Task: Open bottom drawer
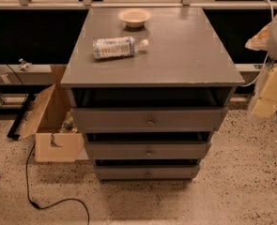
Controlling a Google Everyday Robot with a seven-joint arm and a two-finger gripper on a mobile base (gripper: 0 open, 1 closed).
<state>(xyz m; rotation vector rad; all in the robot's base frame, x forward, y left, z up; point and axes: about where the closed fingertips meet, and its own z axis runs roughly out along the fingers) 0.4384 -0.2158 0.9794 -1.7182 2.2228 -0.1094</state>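
The grey cabinet (189,55) stands in the middle of the camera view with three drawers. The bottom drawer (128,172) is the lowest and slimmest, with a small round metal knob (147,174); its front sits slightly forward with a dark gap above it. The middle drawer (119,150) and top drawer (110,119) are above it. My gripper (265,102) is at the right edge of the view, beside the cabinet's top right corner, well above and to the right of the bottom drawer's knob and apart from the cabinet.
A plastic bottle (115,47) lies on its side on the cabinet top, with a small bowl (134,17) behind it. An open cardboard box (51,130) sits on the floor left of the cabinet. A black cable (44,198) runs across the speckled floor.
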